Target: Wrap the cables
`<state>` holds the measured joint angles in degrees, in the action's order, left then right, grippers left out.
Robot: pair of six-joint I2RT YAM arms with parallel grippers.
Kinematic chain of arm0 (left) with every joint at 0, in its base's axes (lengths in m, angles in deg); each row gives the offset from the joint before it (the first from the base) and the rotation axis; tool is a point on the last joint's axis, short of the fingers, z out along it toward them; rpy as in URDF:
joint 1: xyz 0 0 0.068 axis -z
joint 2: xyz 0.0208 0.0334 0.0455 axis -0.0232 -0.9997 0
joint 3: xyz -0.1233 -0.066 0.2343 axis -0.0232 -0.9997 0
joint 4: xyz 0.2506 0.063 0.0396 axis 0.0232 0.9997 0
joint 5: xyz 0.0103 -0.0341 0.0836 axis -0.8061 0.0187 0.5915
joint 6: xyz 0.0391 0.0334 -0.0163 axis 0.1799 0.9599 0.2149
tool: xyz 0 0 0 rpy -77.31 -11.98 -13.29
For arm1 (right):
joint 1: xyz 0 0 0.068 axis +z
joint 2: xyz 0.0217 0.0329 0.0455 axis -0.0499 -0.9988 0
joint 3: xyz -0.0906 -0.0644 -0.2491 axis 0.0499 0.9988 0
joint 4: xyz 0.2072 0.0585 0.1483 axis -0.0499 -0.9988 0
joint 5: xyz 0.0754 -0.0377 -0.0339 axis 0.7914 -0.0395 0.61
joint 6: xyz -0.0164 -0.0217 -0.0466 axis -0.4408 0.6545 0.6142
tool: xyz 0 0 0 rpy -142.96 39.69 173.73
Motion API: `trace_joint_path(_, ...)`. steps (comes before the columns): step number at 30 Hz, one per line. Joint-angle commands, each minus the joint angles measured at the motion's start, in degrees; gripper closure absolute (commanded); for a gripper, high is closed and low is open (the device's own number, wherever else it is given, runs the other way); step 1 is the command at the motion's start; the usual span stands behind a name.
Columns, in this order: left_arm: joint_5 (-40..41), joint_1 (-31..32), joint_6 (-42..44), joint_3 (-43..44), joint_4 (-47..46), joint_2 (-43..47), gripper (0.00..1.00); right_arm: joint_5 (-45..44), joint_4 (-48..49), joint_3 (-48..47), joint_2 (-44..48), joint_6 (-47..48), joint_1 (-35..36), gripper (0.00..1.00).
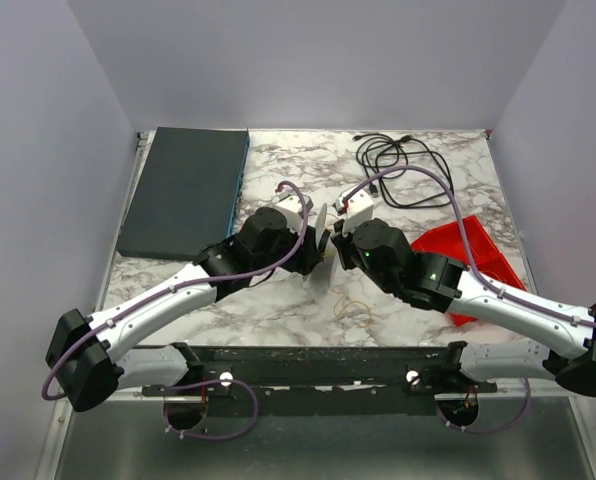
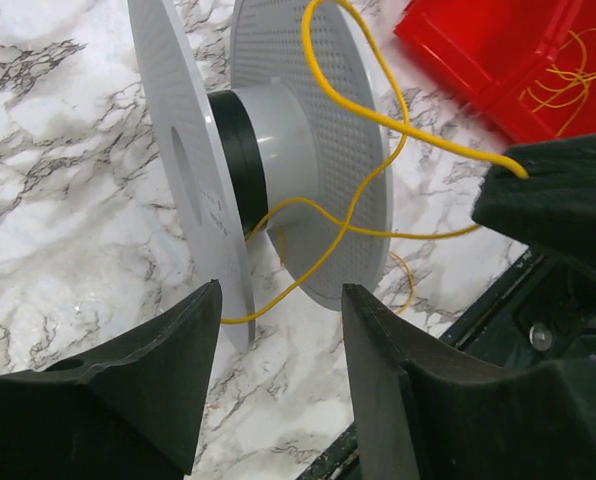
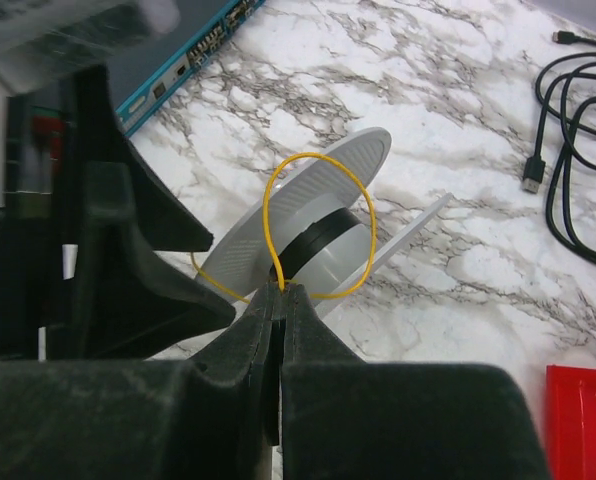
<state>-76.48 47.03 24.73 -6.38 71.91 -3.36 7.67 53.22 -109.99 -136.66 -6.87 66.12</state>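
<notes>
A grey spool [image 2: 278,140] with two perforated flanges and a black-banded hub hangs in the air above the marble table, between the two wrists [image 1: 324,224]. A thin yellow cable [image 2: 378,115] loops over its far flange and round the hub. My right gripper [image 3: 285,290] is shut on that cable [image 3: 268,210] just in front of the spool; its black fingers [image 2: 548,190] show with the wire running into them. My left gripper [image 2: 278,300] is open, its tips just short of the flanges' lower edges and nothing pinched. Another loose yellow cable [image 1: 353,308] lies on the table near the front.
A red tray [image 1: 468,255] at the right holds more yellow strands [image 2: 568,70]. A coiled black cord [image 1: 398,165] lies at the back right. A dark flat box [image 1: 183,190] with a blue edge fills the back left. The black base rail [image 1: 318,365] runs along the near edge.
</notes>
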Motion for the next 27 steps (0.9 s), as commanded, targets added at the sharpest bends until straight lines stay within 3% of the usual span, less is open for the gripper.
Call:
trace_joint_path(1,5.11,-0.37,0.38,4.59,1.27,-4.27,0.5,2.88,5.2,-0.49,-0.34,3.37,-0.86,0.99)
trace_joint_path(10,8.83,-0.37,0.69,5.45,2.43,-7.72,0.64,6.25,7.95,-0.25,-2.21,4.15,-3.97,0.99)
trace_joint_path(23,9.78,-0.3,3.3,7.35,2.71,-9.82,0.98,17.96,11.72,-0.1,-8.79,1.72,-15.48,0.99)
trace_joint_path(27,10.11,-0.14,3.94,8.33,2.85,-10.12,1.0,18.83,11.93,-0.23,-10.22,1.21,-16.58,0.99)
